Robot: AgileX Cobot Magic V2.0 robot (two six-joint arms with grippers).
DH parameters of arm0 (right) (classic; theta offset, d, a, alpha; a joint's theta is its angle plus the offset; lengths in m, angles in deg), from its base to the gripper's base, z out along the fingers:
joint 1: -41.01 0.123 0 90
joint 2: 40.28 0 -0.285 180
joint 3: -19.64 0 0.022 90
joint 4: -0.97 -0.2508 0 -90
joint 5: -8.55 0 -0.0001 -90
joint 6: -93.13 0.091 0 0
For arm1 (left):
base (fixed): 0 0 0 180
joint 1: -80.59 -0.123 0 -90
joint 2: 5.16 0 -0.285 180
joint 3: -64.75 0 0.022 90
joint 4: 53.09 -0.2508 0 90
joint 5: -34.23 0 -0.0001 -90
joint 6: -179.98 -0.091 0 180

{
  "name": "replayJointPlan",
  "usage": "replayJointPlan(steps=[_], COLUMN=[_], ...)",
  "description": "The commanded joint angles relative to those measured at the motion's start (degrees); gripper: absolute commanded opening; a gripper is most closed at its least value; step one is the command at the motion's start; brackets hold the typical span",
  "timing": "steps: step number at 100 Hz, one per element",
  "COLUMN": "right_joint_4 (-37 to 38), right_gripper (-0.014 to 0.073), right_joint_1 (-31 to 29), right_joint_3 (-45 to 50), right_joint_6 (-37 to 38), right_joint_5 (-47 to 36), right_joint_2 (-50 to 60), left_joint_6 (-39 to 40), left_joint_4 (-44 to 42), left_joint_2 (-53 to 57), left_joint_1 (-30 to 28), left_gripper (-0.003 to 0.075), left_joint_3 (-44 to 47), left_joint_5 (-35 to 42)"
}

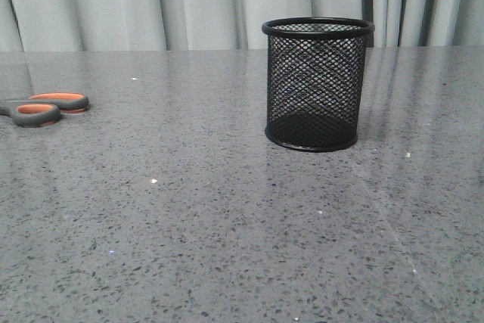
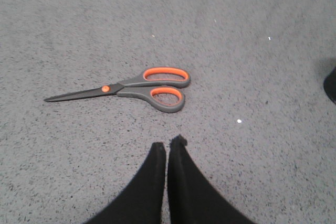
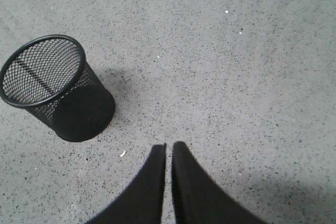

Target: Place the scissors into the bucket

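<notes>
A: Nearest the lens in the left wrist view is the left end effector (image 2: 168,148) — its two black fingers pressed together, only a hairline between them, gripping nothing. Why would it hang there like that?

B: My guess is it's waiting above the table (image 2: 252,51) with the scissors (image 2: 137,88) just ahead of it. They lie flat and closed, the blades running one way and the orange-lined loops the other, the orange pivot dot facing up. To take them the fingers would have to spread first.

A: And the right end effector (image 3: 169,148)?

B: Same posture — narrow, fingers nearly touching, holding nothing. It looks down on the wire-mesh bucket (image 3: 55,90), which stands upright with its open mouth clear and nothing visible inside.

A: So where do the two things sit relative to each other?

B: In the front view the scissors (image 1: 47,107) are at the far left edge, only the handles showing, well apart from the bucket (image 1: 316,85), which stands right of centre in front of the pale curtain (image 1: 189,1). Neither arm shows there.

A: So nothing's been started?

B: By my reading, no. The scissors lie on the left arm's side, so that arm seems the natural one to lift them and carry them across.
</notes>
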Motion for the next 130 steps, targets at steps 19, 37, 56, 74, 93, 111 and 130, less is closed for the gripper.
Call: replayJointPlan(steps=[19,37,56,74,93,111,130], right_joint_4=[-0.9,-0.9,-0.9,-0.9,-0.9,-0.4,0.5], right_gripper=[0.0442,0.0435,0.0435,0.0435,0.0435,0.0435,0.0435], right_joint_1=[-0.3,-0.3,-0.3,-0.2,1.1,3.7,6.5], right_joint_3=[-2.1,-2.1,-2.1,-2.1,-2.1,-2.1,-2.0], right_joint_6=[-1.7,-1.8,-2.1,-3.1,-3.5,-4.0,-4.1], right_joint_5=[-2.8,-3.0,-3.2,-3.2,-3.3,-3.3,-3.3], right_joint_2=[-0.4,-0.4,-0.4,-0.4,-0.4,-0.4,-0.4], left_joint_6=[-4.5,-8.1,-14.2,-21.1,-22.8,-24.7,-47.4], left_joint_4=[7.0,7.9,7.9,6.6,4.1,4.0,4.0], left_joint_2=[-3.7,-5.7,-14.8,-30.0,-46.5,-57.8,-62.4], left_joint_1=[0.1,0.1,0.1,0.1,0.1,0.7,1.9], left_gripper=[0.0295,0.0405,0.0387,0.0387,0.0388,0.0388,0.0389], left_joint_3=[-2.4,-3.2,-11.0,-24.3,-39.9,-49.1,-51.1], left_joint_5=[2.4,1.2,-6.8,-18.0,-24.3,-24.3,-24.3])
